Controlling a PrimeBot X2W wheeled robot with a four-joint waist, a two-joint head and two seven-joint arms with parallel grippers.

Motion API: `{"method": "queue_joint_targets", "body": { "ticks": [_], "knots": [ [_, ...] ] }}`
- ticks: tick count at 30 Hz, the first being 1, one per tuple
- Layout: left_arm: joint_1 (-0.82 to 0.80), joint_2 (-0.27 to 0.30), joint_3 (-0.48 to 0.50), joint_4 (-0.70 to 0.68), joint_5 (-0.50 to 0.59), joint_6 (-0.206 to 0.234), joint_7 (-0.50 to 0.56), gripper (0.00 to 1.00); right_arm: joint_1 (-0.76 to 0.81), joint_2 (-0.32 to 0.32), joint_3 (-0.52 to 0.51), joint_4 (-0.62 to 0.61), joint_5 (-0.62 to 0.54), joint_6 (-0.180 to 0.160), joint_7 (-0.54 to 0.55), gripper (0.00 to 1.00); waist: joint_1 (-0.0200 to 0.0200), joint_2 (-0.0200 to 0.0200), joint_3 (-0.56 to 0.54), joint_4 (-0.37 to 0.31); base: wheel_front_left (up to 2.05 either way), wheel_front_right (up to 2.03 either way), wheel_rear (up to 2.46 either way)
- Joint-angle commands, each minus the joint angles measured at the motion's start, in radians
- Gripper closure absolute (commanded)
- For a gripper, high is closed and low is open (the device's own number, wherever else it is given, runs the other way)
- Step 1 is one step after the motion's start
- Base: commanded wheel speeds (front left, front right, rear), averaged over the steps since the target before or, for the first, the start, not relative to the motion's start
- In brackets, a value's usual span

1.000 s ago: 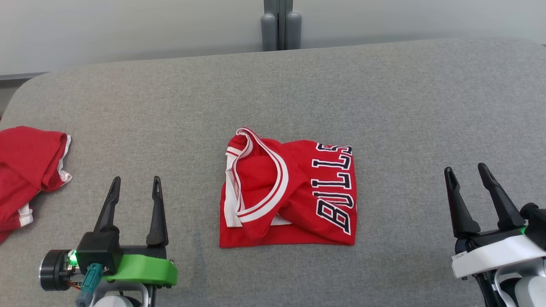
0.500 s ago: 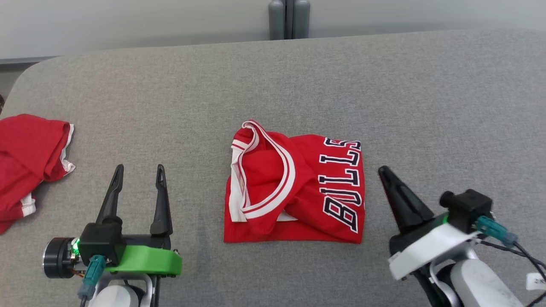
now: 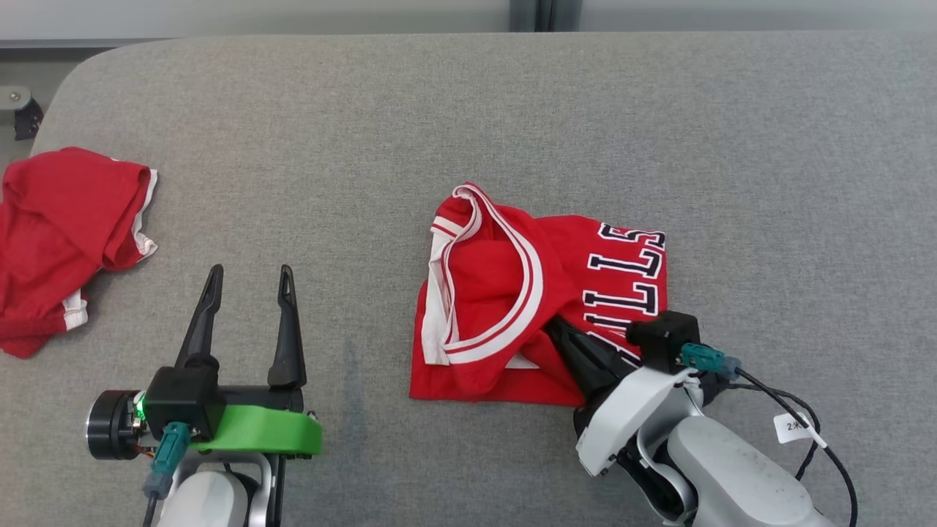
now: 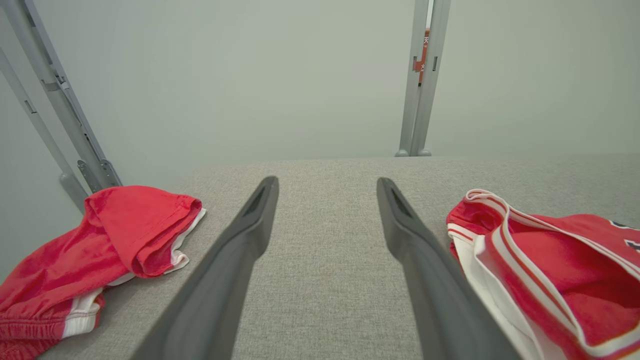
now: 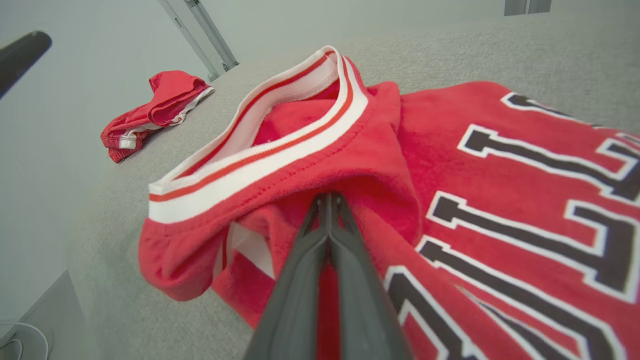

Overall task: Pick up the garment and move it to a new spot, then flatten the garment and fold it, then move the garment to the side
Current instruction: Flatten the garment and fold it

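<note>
Head view: folded red jersey (image 3: 564,256), white-trimmed and black-lettered, lies against the right gripper (image 3: 554,326), its fingers pressed together.

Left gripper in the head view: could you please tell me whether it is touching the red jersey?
No, the left gripper stands open over bare grey padding, well apart from the jersey.

A: What's yr L wrist cam got?
B: You've got L gripper (image 4: 327,182), fingers wide apart over grey pad (image 4: 325,270). Jersey (image 4: 550,260) just beside R finger; 2nd red garment (image 4: 125,230) well off L. Grey post (image 4: 420,75) at back.
</note>
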Motion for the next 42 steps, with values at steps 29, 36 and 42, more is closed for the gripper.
{"method": "queue_joint_targets", "body": {
  "ticks": [29, 36, 42],
  "knots": [
    [-0.015, -0.023, 0.025, 0.007, 0.027, -0.025, -0.009, 0.0, -0.105, -0.128, 0.442, 0.134, 0.245, -0.001, 0.013, 1.0, -0.0001, -0.0001, 0.015, -0.009, 0.0, 0.0, 0.0],
    [-0.014, -0.028, 0.03, 0.012, 0.032, -0.032, -0.01, 0.0, -0.109, -0.146, 0.476, 0.137, 0.29, -0.001, 0.003, 1.0, -0.0001, -0.0001, 0.014, -0.011, 0.0, 0.0, 0.0],
    [-0.01, -0.032, 0.034, 0.016, 0.04, -0.038, -0.01, 0.0, -0.096, -0.154, 0.492, 0.126, 0.323, -0.001, -0.015, 1.0, -0.0001, -0.0001, 0.007, -0.009, 0.0, 0.0, 0.0]
  ]
}}
